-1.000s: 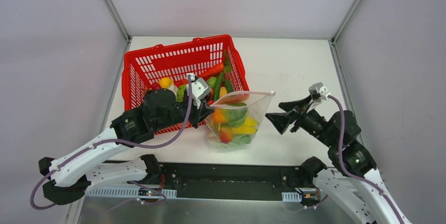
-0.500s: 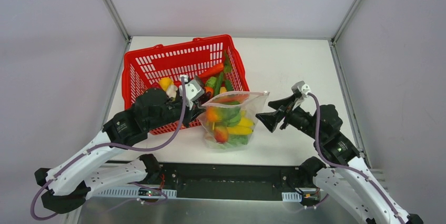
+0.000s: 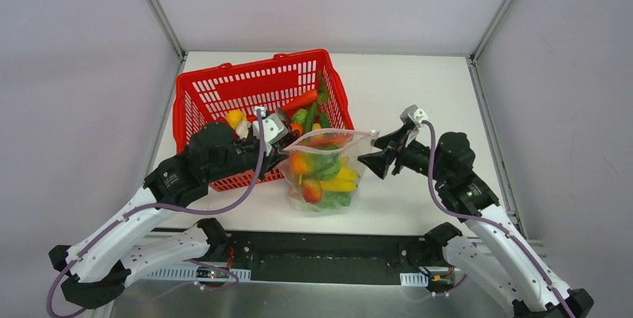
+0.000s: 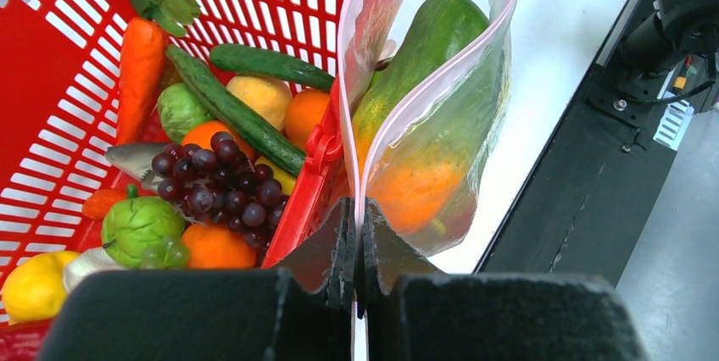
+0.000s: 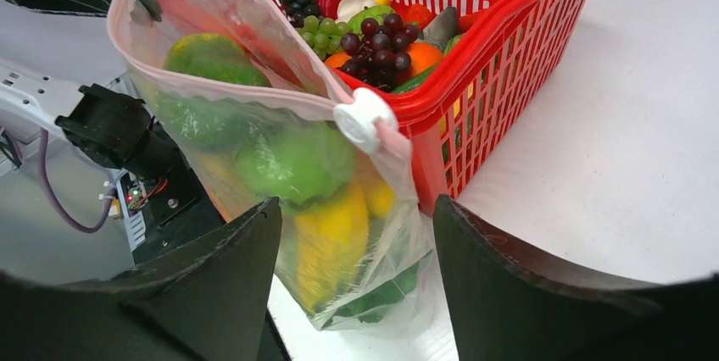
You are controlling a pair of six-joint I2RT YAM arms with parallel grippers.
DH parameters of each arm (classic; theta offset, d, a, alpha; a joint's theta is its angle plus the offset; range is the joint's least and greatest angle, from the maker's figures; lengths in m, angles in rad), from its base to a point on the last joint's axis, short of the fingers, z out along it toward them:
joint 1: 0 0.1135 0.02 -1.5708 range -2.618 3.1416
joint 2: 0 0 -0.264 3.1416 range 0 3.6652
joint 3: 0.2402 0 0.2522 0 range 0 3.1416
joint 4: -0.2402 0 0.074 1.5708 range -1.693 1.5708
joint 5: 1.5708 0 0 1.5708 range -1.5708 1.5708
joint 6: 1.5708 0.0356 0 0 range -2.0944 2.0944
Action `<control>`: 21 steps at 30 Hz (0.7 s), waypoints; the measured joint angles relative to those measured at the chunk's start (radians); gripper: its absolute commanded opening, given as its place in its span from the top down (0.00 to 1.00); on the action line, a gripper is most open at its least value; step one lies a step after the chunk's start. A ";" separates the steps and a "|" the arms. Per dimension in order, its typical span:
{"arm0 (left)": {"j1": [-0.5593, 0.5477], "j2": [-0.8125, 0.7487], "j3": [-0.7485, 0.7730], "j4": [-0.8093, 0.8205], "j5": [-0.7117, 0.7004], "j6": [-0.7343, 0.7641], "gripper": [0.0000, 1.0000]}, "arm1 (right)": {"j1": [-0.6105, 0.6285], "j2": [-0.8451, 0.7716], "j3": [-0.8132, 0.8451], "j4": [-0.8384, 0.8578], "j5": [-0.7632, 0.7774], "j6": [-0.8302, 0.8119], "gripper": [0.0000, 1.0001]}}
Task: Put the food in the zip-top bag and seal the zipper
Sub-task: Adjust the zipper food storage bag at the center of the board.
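Note:
The clear zip-top bag point(image 3: 325, 172) stands upright next to the red basket, holding green, orange and yellow toy food point(image 3: 322, 165). Its pink zipper point(image 3: 328, 136) gapes open along the top. My left gripper point(image 3: 282, 146) is shut on the bag's left end point(image 4: 357, 208), pinching the pink strip. My right gripper point(image 3: 371, 163) is open at the bag's right end, apart from it. In the right wrist view the white slider tab point(image 5: 359, 117) sits on the zipper point(image 5: 254, 90) above my open right gripper point(image 5: 356, 234), with the bag point(image 5: 339, 208) between the jaws' line.
The red mesh basket point(image 3: 224, 90) stands behind and left of the bag, with grapes point(image 4: 216, 179), a carrot point(image 4: 138, 60), cucumbers point(image 4: 229, 107), oranges and other toys inside. The black mount rail point(image 3: 321, 247) runs along the near table edge.
My right gripper has moved left, up to the bag's right end. My left gripper has drawn the bag slightly left while still holding it.

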 measured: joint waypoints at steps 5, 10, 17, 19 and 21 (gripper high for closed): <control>0.023 -0.001 0.000 -0.010 0.024 0.012 1.00 | -0.132 0.042 0.021 0.016 -0.178 0.000 0.41; 0.042 -0.002 0.000 -0.014 0.048 0.018 1.00 | -0.286 0.075 0.018 0.118 -0.402 0.046 0.44; 0.048 -0.002 0.000 -0.014 0.079 0.019 1.00 | -0.313 0.134 0.019 0.220 -0.577 0.062 0.49; 0.054 -0.002 0.001 -0.017 0.089 0.019 1.00 | -0.318 0.163 0.019 0.232 -0.612 0.058 0.54; 0.055 -0.002 0.002 -0.019 0.095 0.019 1.00 | -0.322 0.191 0.022 0.235 -0.642 0.046 0.56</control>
